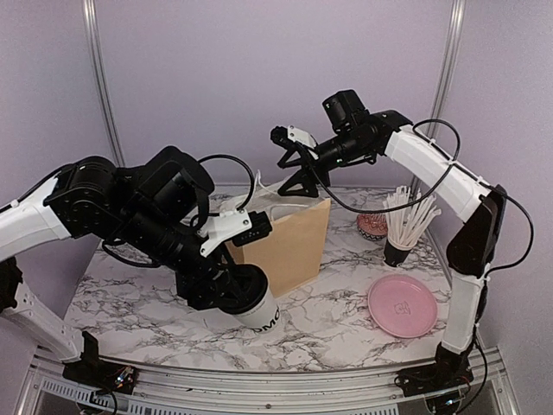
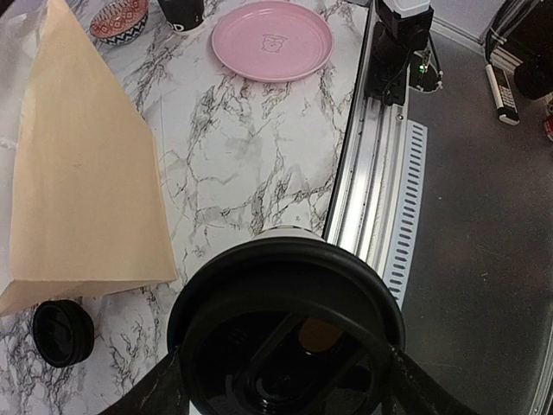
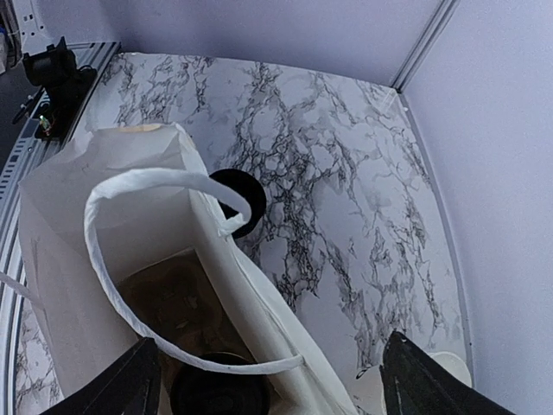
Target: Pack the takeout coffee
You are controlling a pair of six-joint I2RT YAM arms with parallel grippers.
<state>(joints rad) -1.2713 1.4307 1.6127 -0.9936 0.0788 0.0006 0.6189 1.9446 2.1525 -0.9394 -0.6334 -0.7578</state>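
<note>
1. You see the left gripper (image 1: 233,290) well above the near part of the marble table (image 1: 337,333), closed on the takeout coffee (image 1: 261,315). The jaws stand fairly wide because the cup fills the gap between them.
2. The cup is tilted, with its black lid (image 2: 285,298) towards the wrist and its white, lettered body pointing down and towards you. From above you cannot tell whether its base touches the table.
3. In the left wrist view the lid fills the lower frame. One of the gripper's fingers (image 2: 160,391) lies against each side of the lid, so the cup sits squarely between the jaws.
4. The brown paper bag (image 1: 289,242) stands upright just behind and to the right of the held cup, near it but apart from it.
5. The right gripper (image 1: 298,177) hangs over the bag's open mouth with its jaws spread wide and nothing clamped between them. The white handle (image 3: 155,180) loops across below its camera.
6. Something dark and round (image 3: 216,393) lies at the bottom of the bag. It may be a lid, but the view is too dim to tell.
7. The pink plate (image 1: 402,307) lies well to the right of the cup.
</note>
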